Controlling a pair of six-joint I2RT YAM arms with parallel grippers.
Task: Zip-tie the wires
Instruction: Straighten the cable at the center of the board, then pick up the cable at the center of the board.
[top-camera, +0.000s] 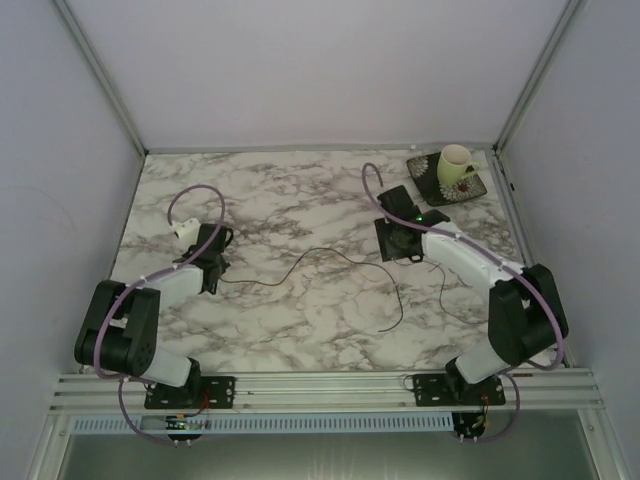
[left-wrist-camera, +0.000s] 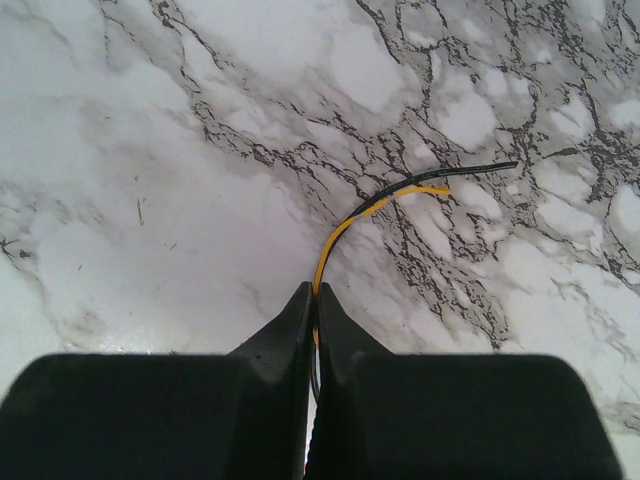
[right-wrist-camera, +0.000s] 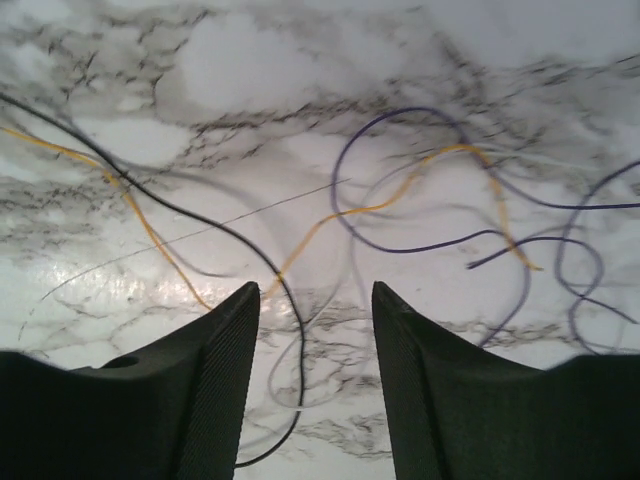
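The wires (top-camera: 322, 252) are hair-thin, limp strands in black, yellow and purple. They lie unbundled in slack curves and loops across the middle of the table (top-camera: 300, 190), reaching toward its right edge. At their left end, a black and a yellow strand are pinched in the left gripper (left-wrist-camera: 314, 292).

Yellow, black, purple wires (left-wrist-camera: 470, 169); marbled table (top-camera: 280, 200)

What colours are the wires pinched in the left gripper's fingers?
The wires are one yellow, one black; the left wrist view shows them best.
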